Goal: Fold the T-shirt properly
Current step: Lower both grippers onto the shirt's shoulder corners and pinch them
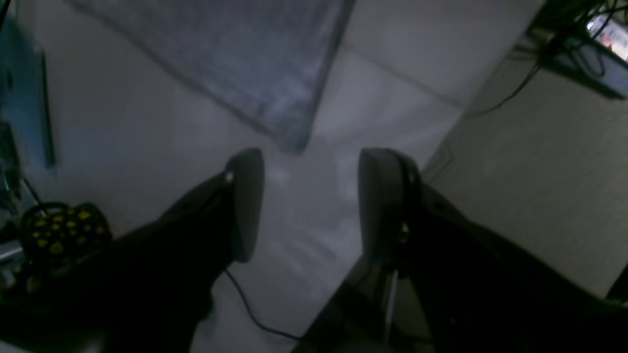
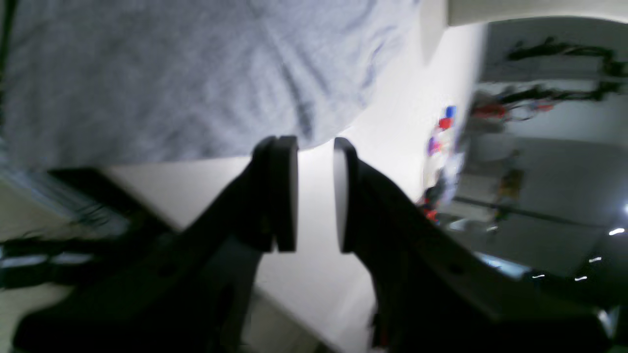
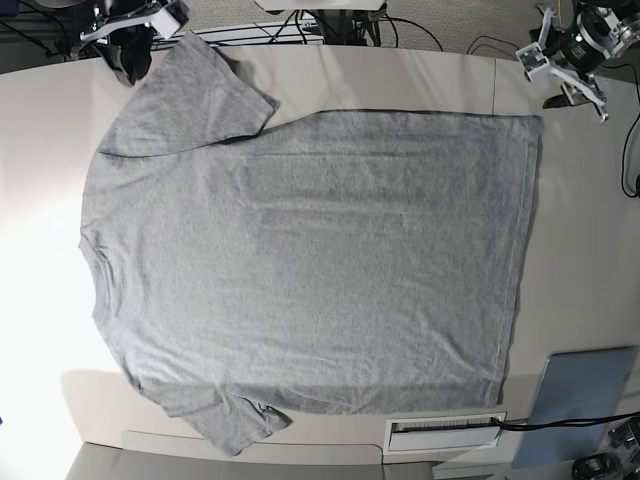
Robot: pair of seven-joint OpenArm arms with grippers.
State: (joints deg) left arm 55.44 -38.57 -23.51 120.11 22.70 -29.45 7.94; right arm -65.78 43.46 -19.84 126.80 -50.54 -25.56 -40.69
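The heather-grey T-shirt (image 3: 310,260) lies flat on the table, plain side up, with the neck at the left and the hem at the right. My right gripper (image 2: 315,191) hovers just off the edge of the shirt (image 2: 186,73). Its jaws stand a narrow gap apart, and only bare table shows between them. In the base view it sits at the far left corner (image 3: 130,45), beside the upper sleeve. My left gripper (image 1: 309,196) is half open and empty, short of a shirt corner (image 1: 274,98). In the base view it is at the far right (image 3: 575,70), past the hem corner.
A flat blue-grey panel (image 3: 585,400) lies at the near right corner, with a white slotted strip (image 3: 445,432) beside it under the shirt's near edge. Cables trail along the back edge (image 3: 330,25) and right side. A black object with yellow dots (image 1: 59,235) stands left of my left gripper.
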